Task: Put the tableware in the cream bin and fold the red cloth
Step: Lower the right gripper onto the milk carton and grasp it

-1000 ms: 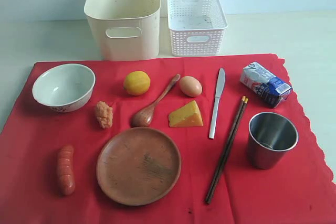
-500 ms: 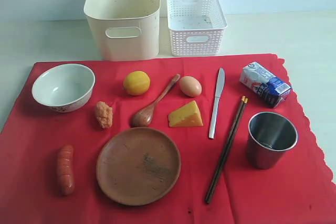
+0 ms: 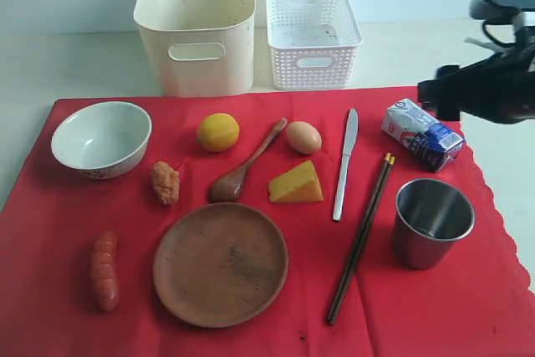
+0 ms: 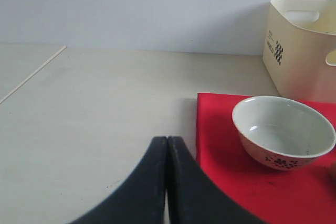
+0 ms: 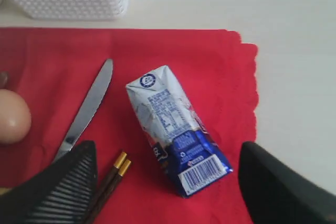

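The red cloth (image 3: 468,307) lies flat and carries a white bowl (image 3: 101,137), wooden plate (image 3: 221,263), wooden spoon (image 3: 245,165), silver knife (image 3: 344,162), chopsticks (image 3: 361,236) and steel cup (image 3: 432,221). Behind it stands the cream bin (image 3: 196,22). My right gripper (image 3: 436,94) hovers over the cloth's far right corner. Its wrist view shows the right gripper (image 5: 168,150) open above the milk carton, with the knife (image 5: 86,109) and chopstick tips (image 5: 121,162) beside it. My left gripper (image 4: 167,140) is shut and empty over bare table, near the bowl (image 4: 283,131) and cloth edge (image 4: 220,171).
A white lattice basket (image 3: 312,35) stands right of the cream bin. A lemon (image 3: 218,132), egg (image 3: 303,137), cheese wedge (image 3: 295,183), sausage (image 3: 104,271), an orange food lump (image 3: 165,182) and a milk carton (image 3: 422,134) lie among the tableware.
My right arm has come into the exterior view from the right edge and now hangs above the milk carton. Nothing on the cloth has moved.
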Controlling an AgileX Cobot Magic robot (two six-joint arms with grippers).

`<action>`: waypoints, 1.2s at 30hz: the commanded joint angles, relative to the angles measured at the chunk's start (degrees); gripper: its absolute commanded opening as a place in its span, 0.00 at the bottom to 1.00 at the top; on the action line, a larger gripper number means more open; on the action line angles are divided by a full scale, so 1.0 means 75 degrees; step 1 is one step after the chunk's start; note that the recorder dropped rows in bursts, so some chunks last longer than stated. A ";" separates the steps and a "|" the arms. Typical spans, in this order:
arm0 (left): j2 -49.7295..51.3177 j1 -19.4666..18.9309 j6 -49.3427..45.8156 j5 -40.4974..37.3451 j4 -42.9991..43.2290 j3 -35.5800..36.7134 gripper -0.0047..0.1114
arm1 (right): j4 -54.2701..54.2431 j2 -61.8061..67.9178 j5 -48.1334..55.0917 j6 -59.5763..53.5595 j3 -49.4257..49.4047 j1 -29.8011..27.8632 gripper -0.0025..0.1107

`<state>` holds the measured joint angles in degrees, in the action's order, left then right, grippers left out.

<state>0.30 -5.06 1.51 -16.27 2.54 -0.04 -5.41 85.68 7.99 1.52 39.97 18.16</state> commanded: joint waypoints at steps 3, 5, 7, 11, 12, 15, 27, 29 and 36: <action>-0.0040 -0.0023 0.0062 0.0062 -0.0028 0.0005 0.05 | 0.0291 0.1345 0.0642 -0.0466 0.1046 0.0098 0.68; -0.0040 -0.0023 0.0062 0.0062 -0.0028 0.0005 0.05 | 0.0324 0.1636 0.0673 -0.0466 0.1219 0.0098 0.68; -0.0040 -0.0023 0.0062 0.0062 -0.0028 0.0005 0.05 | 0.0343 0.1868 0.0590 -0.0466 0.1360 0.0098 0.68; -0.0040 -0.0023 0.0062 0.0062 -0.0028 0.0005 0.05 | 0.0400 0.2549 0.0528 -0.0466 0.1793 0.0098 0.68; -0.0040 -0.0023 0.0062 0.0062 -0.0028 0.0005 0.05 | 0.0423 0.2709 0.0550 -0.0466 0.1886 0.0098 0.68; -0.0040 -0.0023 0.0062 0.0062 -0.0028 0.0005 0.05 | 0.0548 0.2860 0.0475 -0.0466 0.1959 0.0098 0.68; -0.0040 -0.0023 0.0062 0.0062 -0.0028 0.0005 0.05 | 0.1040 0.3217 0.0349 -0.0466 0.1959 0.0098 0.67; -0.0040 -0.0023 0.0062 0.0062 -0.0028 0.0005 0.05 | 0.1057 0.3216 0.0209 -0.0466 0.1959 0.0098 0.58; -0.0040 -0.0023 0.0062 0.0062 -0.0028 0.0005 0.05 | 0.1419 0.2997 0.0243 -0.0466 0.1959 0.0098 0.06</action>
<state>0.30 -5.06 1.51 -16.27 2.54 -0.04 4.63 109.58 9.74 -1.74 54.27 18.80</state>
